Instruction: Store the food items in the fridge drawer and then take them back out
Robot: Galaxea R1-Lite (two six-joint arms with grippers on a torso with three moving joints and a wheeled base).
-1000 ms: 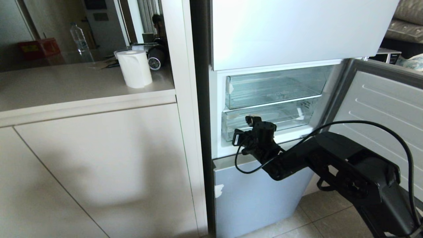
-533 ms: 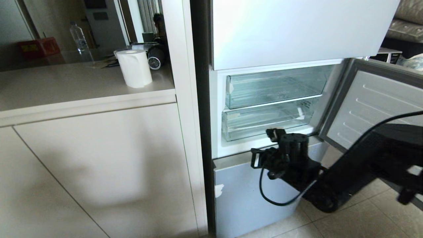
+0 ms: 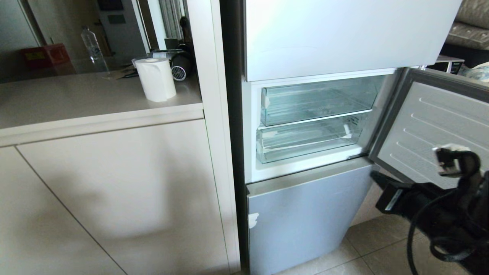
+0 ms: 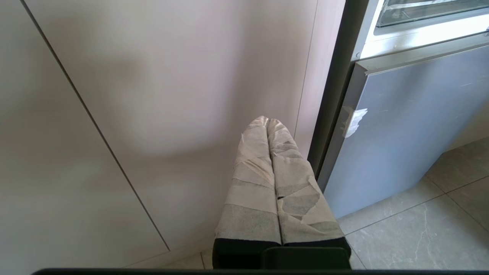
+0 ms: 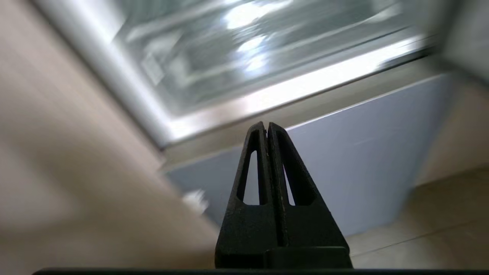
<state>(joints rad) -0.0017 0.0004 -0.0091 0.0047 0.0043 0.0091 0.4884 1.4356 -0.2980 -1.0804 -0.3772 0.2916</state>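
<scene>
- My right gripper (image 5: 267,128) is pinched fully together with nothing between the jaws; in the wrist view it points at the pale blue lower door panel (image 5: 344,152), just below the open compartment.
- In the head view that arm sits low on the right, beside the swung-open fridge door (image 3: 431,122), well apart from the drawers.
- My left gripper (image 4: 267,124) is parked, its taped fingers (image 4: 252,168) pressed together and empty, aimed at the cabinet front (image 4: 153,95) next to the fridge.
- The fridge drawer (image 3: 305,139) is the lower of 2 clear bins in the open compartment; it looks pushed in, below the shallower tray (image 3: 317,101).
- I can see no food item anywhere: neither in the drawer, nor in the tray, nor in either claw. Where the tomato is, I cannot tell.
- My judgement: 1 phase is between steps, with the arm clear of the fridge and both hands free. Whether storing or retrieving comes next I cannot say.
- The next move calls for locating the food, then opening the jaws and reaching the drawer's front lip without clipping the open door.
- Around: a beige counter (image 3: 76,99) to the left carries a paper roll (image 3: 156,78), with a water bottle (image 3: 91,46) behind; grey floor tiles (image 3: 382,244) lie below.
</scene>
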